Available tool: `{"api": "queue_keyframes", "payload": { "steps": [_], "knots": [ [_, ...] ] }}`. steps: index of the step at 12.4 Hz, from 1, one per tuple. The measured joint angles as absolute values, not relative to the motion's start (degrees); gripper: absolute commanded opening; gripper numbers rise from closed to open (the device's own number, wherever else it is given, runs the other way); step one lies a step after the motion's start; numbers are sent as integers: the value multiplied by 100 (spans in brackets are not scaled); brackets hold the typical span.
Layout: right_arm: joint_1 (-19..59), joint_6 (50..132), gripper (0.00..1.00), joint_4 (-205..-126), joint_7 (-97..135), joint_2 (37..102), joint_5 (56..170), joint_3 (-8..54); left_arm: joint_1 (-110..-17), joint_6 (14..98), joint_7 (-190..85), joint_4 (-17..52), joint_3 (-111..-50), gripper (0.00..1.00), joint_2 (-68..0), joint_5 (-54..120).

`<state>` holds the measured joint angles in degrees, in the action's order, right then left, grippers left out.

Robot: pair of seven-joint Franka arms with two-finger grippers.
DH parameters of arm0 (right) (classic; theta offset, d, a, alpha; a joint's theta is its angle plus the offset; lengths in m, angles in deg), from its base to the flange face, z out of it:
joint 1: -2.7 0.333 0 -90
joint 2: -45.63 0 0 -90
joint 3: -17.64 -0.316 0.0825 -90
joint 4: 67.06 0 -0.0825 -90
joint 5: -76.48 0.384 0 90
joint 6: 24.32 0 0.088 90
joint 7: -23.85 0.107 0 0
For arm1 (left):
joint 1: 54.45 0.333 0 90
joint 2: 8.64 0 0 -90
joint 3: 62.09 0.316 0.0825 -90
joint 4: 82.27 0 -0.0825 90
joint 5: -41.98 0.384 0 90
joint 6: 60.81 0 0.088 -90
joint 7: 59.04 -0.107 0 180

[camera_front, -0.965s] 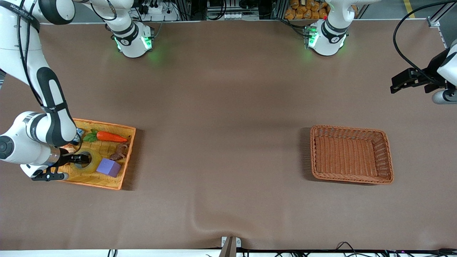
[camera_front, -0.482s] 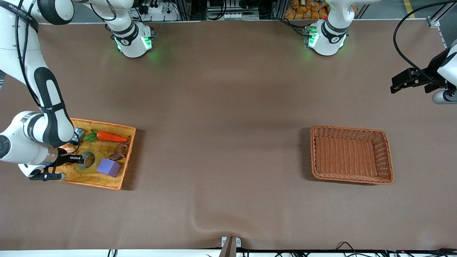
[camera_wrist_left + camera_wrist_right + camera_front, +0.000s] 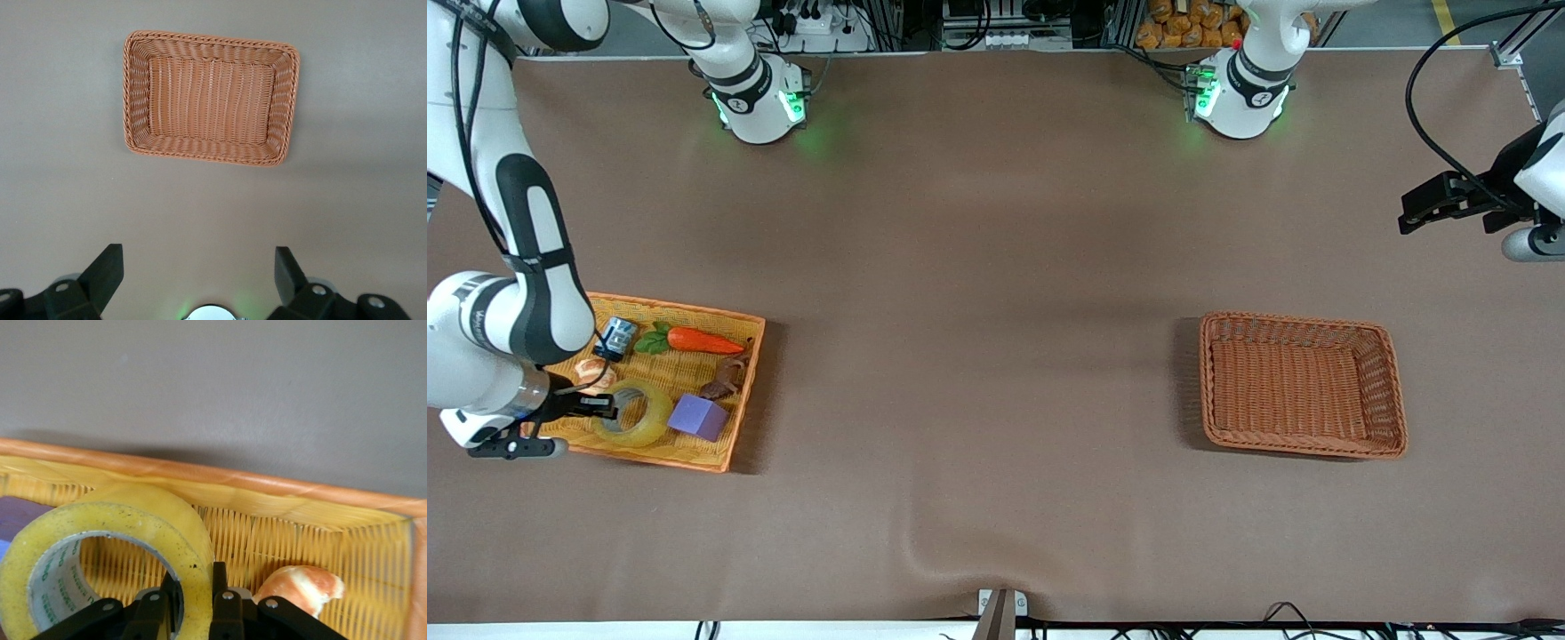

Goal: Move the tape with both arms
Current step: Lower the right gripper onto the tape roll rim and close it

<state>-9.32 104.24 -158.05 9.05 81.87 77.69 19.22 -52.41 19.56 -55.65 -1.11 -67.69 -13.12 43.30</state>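
Right wrist view: the right gripper (image 3: 197,600) pinches the wall of the tape (image 3: 100,553), one finger inside the grey core, one outside, clamped tight on the yellowish ring.
Tape position: tilted in the grip, low over the orange tray (image 3: 729,427), at the corner nearest the front camera toward the right arm's end of the table.
Close neighbours: the purple cube (image 3: 698,417) sits just beside the roll; the croissant (image 3: 300,587) lies next to the fingers; the carrot (image 3: 698,340) and a small blue can (image 3: 615,338) rest farther from the camera.
Slip risk: only a narrow bite on one wall, so the roll could swing or rotate out during the carry.
Snag risk: a low exit could catch the tray rim or nudge the cube.
Left gripper (image 3: 1436,203): waiting with fingers spread wide, high over the table's edge at the left arm's end.
Wicker basket (image 3: 1303,384): well apart from the tray.
Handover risk: a tilted ring offers the second gripper an awkward wall to grasp.
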Motion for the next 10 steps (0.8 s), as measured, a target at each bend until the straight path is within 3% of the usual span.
{"api": "queue_keyframes", "payload": {
  "steps": [10],
  "knots": [
    [-746,9376,0,-15081,854,7679,7781,1702,-5232,1957,-5565,-111,-6762,100,-1321,4331]
  ]
}}
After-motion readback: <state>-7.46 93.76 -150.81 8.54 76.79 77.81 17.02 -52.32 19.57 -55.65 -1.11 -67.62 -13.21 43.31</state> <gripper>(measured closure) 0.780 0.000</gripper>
